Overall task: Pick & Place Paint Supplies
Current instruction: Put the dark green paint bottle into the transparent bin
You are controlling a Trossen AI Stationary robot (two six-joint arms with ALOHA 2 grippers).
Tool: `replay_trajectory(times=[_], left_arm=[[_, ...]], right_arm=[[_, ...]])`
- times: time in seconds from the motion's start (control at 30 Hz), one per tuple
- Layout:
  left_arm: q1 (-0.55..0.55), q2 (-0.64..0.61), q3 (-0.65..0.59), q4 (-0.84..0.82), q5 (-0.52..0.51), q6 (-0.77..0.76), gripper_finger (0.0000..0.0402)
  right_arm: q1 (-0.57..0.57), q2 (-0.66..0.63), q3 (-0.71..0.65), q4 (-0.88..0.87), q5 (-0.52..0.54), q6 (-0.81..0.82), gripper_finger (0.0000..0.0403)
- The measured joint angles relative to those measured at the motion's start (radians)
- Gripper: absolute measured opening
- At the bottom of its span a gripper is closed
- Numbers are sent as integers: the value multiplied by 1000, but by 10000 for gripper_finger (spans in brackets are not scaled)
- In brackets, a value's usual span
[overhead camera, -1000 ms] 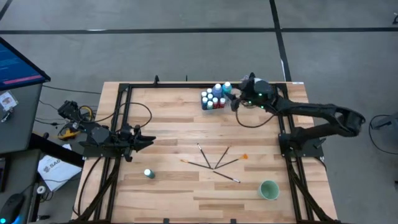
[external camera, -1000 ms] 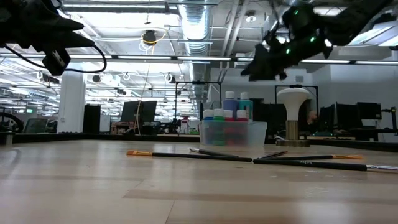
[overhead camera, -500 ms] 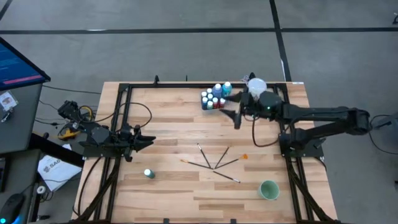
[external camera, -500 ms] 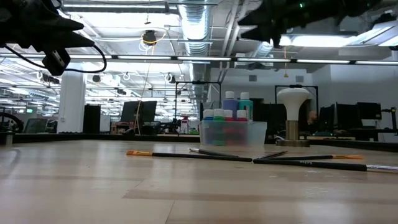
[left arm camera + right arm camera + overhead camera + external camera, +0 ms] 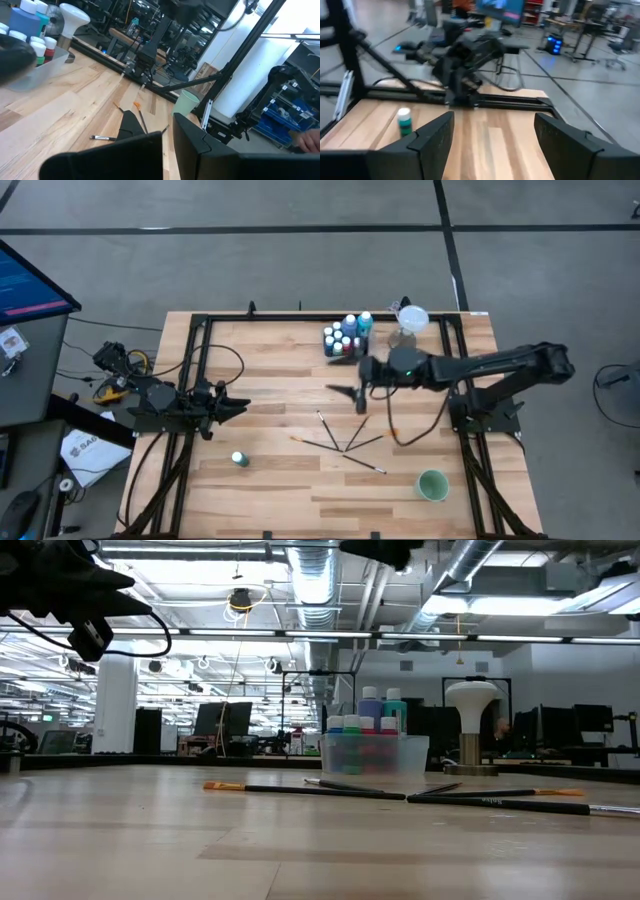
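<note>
1. The paint supplies lie in three places on the table [image 5: 270, 370]: most bottles [image 5: 343, 338] stand packed in a clear tub near the far edge, the paintbrushes [image 5: 345, 442] fan out near the middle, and one teal bottle [image 5: 239, 459] stands alone toward the near left corner.
2. Our right gripper [image 5: 352, 394] hangs above the middle of the table, between the tub and the brushes, fingers spread wide and empty.
3. Our left gripper [image 5: 238, 406] waits over the left edge, well clear of the lone bottle; its fingers look drawn together.
4. We judge the step in hand to be the reach for the next item, most likely the lone teal bottle, since our right gripper is swinging that way.
5. Next we need to descend, bring the fingers either side of the lone bottle, and close them round it.
6. The green cup [image 5: 432, 485] near the near right corner may be where brushes go; we cannot tell.
</note>
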Motion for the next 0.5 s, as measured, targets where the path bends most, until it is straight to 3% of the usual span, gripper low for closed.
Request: replay_trajectory(times=[0.5], left_arm=[[0,0,0,1,0,0,2]], right_arm=[[148,344,225,-1,-3,47,270]])
